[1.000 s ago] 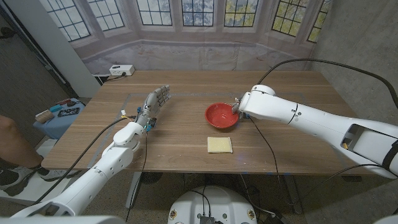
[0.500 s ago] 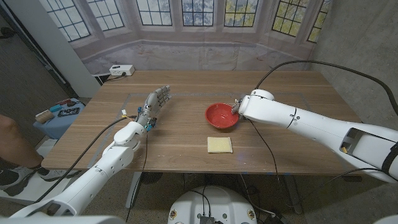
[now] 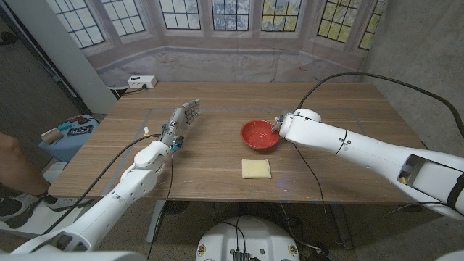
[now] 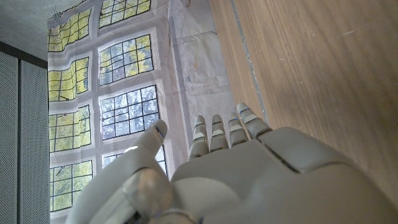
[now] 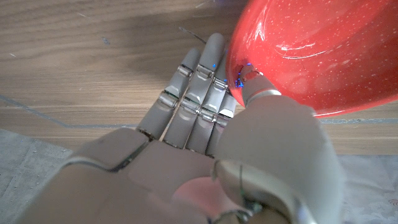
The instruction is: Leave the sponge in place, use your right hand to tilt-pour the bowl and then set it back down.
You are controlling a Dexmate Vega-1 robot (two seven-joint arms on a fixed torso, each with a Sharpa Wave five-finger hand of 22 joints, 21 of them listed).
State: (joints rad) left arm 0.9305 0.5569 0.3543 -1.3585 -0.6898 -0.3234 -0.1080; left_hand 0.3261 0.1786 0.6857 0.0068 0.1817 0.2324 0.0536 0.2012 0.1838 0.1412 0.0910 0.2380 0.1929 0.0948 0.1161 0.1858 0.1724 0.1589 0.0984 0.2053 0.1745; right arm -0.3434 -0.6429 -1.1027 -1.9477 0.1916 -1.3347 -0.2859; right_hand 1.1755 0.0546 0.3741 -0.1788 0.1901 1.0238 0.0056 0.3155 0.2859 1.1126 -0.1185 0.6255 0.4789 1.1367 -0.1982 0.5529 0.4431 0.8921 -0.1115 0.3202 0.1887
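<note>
The red bowl [image 3: 261,135] sits mid-table, empty inside. My right hand [image 3: 278,125] is at its right rim. In the right wrist view the thumb [image 5: 261,99] presses on the rim of the bowl [image 5: 311,50] while the fingers [image 5: 199,81] reach straight along its outer wall, so my right hand [image 5: 205,124] pinches the rim. The yellow sponge [image 3: 256,169] lies flat in front of the bowl, apart from both hands. My left hand [image 3: 183,119] stands over the table's left part, fingers straight and together, holding nothing; the left wrist view shows the palm side of that hand [image 4: 249,168].
A white box [image 3: 141,81] rests at the table's far left corner. A black cable [image 3: 312,174] runs over the table under my right arm. A blue stool [image 3: 69,134] with small items and a person's leg [image 3: 11,163] are left of the table.
My right arm has shifted a little to the right, and the bowl has slid slightly right with the hand. The sponge and left hand have not moved.
</note>
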